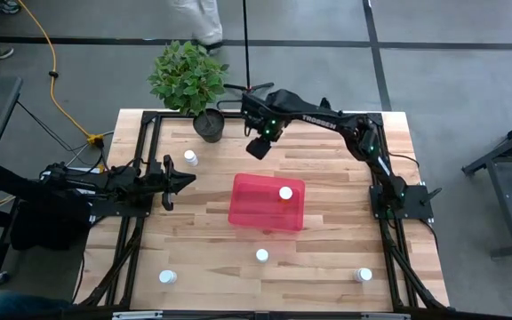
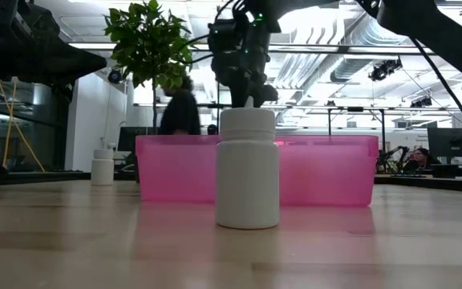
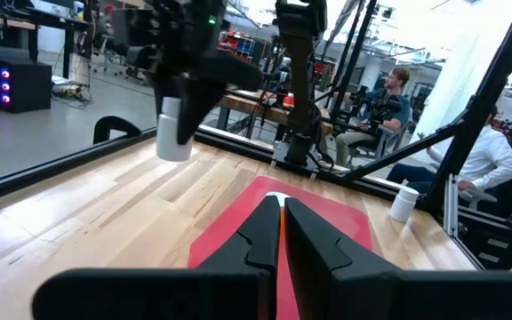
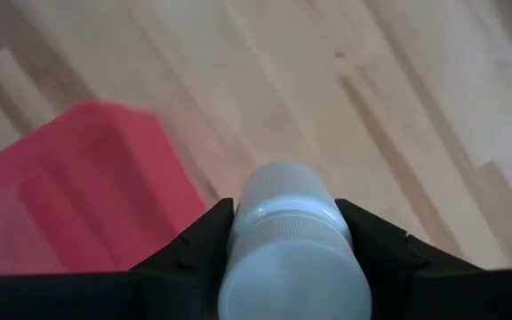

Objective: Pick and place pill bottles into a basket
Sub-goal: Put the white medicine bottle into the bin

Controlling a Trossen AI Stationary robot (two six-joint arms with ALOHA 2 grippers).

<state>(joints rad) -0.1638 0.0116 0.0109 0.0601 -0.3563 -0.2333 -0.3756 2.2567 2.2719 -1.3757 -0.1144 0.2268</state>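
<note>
My right gripper (image 1: 259,145) hangs above the table between the plant pot and the far edge of the red-pink basket (image 1: 267,203), shut on a white pill bottle (image 4: 290,242); the left wrist view also shows this bottle (image 3: 174,135). One bottle (image 1: 285,193) stands inside the basket. Other bottles stand on the table at the far left (image 1: 190,157), near the basket's front (image 1: 262,256), at the near left (image 1: 167,276) and at the near right (image 1: 364,275). My left gripper (image 1: 188,178) waits shut at the table's left side. My right gripper pinches the bottle's two opposite sides (image 4: 238,233) between its two fingers (image 4: 376,249). The fingers come from above, pointing steeply down. The bottle is lifted clear of the table, and its lower part (image 3: 173,149) sticks out below the fingers.
A leafy plant in a dark pot (image 1: 210,124) stands at the table's far edge, close to my right gripper. Black frame rails run along the table's left and right edges. Bare wood lies around the basket. People sit at desks in the room beyond.
</note>
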